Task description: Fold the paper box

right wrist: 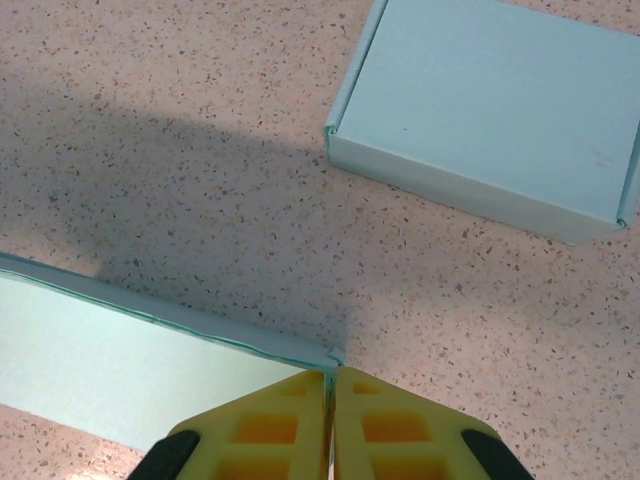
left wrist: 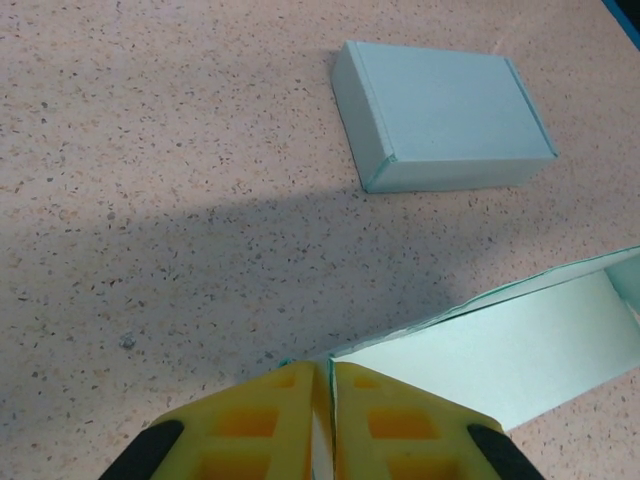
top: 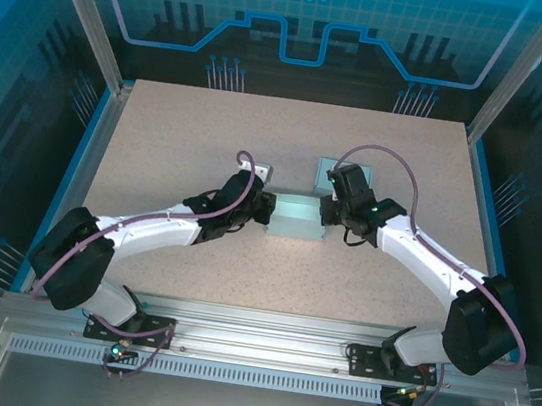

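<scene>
Mid-fold, left gripper (left wrist: 322, 370) and right gripper (right wrist: 331, 376) clamp opposite ends of the paper box (top: 294, 221) between them; next, probably, tip its wall over together.

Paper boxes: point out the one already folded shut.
The closed box lying free, untouched; the other box is unfinished, pinched by the left gripper and right gripper.

Right end effector (right wrist: 331, 392) pinched shut, seemingly on paper box flap (right wrist: 130, 372) corner; folded box (right wrist: 490, 110) beyond.
</scene>
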Robot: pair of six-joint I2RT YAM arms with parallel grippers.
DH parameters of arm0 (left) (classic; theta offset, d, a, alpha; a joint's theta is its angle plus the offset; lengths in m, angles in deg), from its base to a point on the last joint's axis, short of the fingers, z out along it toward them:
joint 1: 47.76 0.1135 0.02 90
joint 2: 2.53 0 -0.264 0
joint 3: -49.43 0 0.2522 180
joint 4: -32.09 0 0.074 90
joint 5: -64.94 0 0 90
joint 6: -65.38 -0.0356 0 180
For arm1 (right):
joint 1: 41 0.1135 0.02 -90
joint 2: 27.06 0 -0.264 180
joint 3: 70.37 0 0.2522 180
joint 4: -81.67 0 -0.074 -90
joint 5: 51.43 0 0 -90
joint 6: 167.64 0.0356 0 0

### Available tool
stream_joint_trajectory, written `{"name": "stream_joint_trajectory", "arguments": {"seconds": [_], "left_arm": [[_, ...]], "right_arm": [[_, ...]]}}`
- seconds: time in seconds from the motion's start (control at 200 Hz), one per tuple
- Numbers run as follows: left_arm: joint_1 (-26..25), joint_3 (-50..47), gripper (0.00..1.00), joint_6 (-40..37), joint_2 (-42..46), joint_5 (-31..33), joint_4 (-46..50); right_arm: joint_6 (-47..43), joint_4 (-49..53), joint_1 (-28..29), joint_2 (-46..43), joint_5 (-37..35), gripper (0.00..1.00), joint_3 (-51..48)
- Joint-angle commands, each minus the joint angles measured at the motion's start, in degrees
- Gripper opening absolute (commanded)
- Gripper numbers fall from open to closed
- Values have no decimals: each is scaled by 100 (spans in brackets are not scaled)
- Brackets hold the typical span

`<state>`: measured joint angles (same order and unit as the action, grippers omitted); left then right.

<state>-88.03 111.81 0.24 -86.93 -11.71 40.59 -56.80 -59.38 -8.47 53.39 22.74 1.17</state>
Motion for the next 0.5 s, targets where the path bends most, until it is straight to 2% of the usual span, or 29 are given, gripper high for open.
{"name": "stream_joint_trajectory", "arguments": {"seconds": [0.0,0.495], "left_arm": [[-223,-85,14,230,-157,-332,-425],[-300,-650,6,24,-8,10,-738]], "right_arm": [[102,-59,261,2,495,10,-135],[345,-133,333,-123,416,8,-312]]}}
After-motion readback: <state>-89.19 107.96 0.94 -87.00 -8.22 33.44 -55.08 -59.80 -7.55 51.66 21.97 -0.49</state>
